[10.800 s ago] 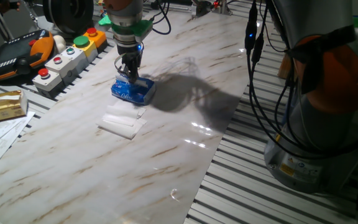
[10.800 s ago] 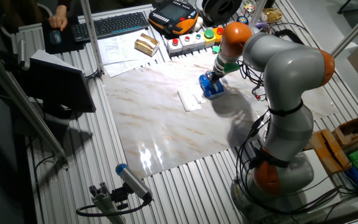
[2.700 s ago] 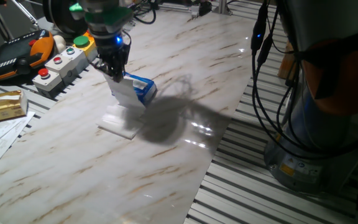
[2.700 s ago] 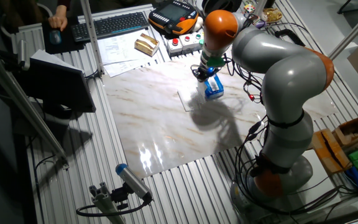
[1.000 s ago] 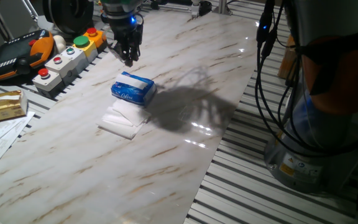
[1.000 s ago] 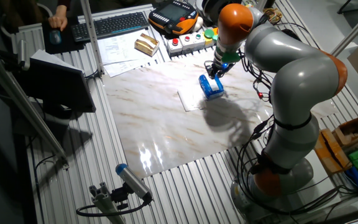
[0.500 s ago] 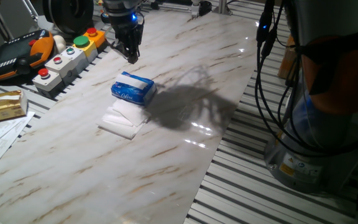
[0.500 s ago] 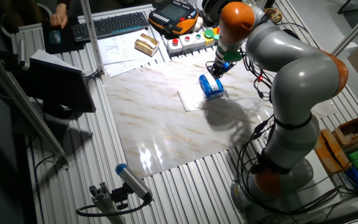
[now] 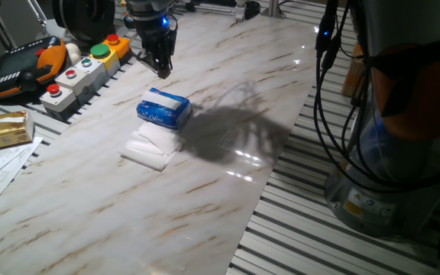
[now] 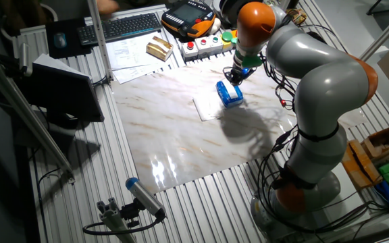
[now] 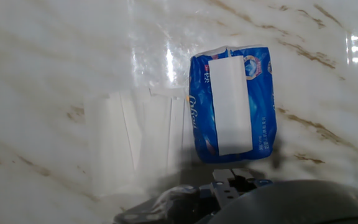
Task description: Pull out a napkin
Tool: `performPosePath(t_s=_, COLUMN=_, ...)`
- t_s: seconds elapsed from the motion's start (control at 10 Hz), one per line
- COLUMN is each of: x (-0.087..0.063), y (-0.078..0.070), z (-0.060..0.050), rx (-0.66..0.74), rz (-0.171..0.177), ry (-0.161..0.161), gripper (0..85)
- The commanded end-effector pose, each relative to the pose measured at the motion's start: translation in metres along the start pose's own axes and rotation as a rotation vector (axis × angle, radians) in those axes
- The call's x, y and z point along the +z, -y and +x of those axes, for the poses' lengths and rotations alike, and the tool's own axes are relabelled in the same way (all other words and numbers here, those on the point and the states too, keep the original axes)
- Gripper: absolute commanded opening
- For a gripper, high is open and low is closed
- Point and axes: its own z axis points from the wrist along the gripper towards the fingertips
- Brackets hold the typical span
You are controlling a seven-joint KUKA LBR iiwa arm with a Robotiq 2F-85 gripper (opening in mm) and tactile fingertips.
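A white napkin (image 9: 156, 137) lies flat on other white sheets (image 9: 145, 153) on the marble table, touching the near side of the blue tissue pack (image 9: 163, 111). In the hand view the sheets (image 11: 135, 140) lie left of the pack (image 11: 201, 124), which has a white strip along its top. My gripper (image 9: 161, 70) hangs empty above the table behind the pack, apart from it, fingers slightly apart. It also shows in the other fixed view (image 10: 234, 77), with the pack (image 10: 229, 94) and the napkin (image 10: 206, 109) below it.
A button box (image 9: 82, 69), an orange pendant (image 9: 21, 65) and a yellowish box (image 9: 6, 128) sit left of the table. A keyboard (image 10: 123, 27) and papers lie beyond. The arm's base (image 9: 403, 153) and cables (image 9: 319, 76) stand at the right edge.
My gripper, which held a napkin drawn from the lifted pack, has let go and moved back. The napkin now lies on the pile and the pack lies flat. Almost no motion in the last second.
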Motion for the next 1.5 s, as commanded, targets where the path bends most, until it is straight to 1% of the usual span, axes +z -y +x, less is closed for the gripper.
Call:
performPosePath(t_s=0.0, x=0.0004, y=-0.0002, z=-0.0003, rx=0.0, rz=0.003, ry=0.002, gripper=0.7)
performPosePath(t_s=0.3, x=0.0015, y=-0.0017, z=-0.0008, rx=0.001, rz=0.012, ry=0.008, gripper=0.7)
performPosePath(t_s=1.4, x=0.0025, y=-0.0026, z=-0.0012, rx=0.003, rz=0.012, ry=0.013, gripper=0.7)
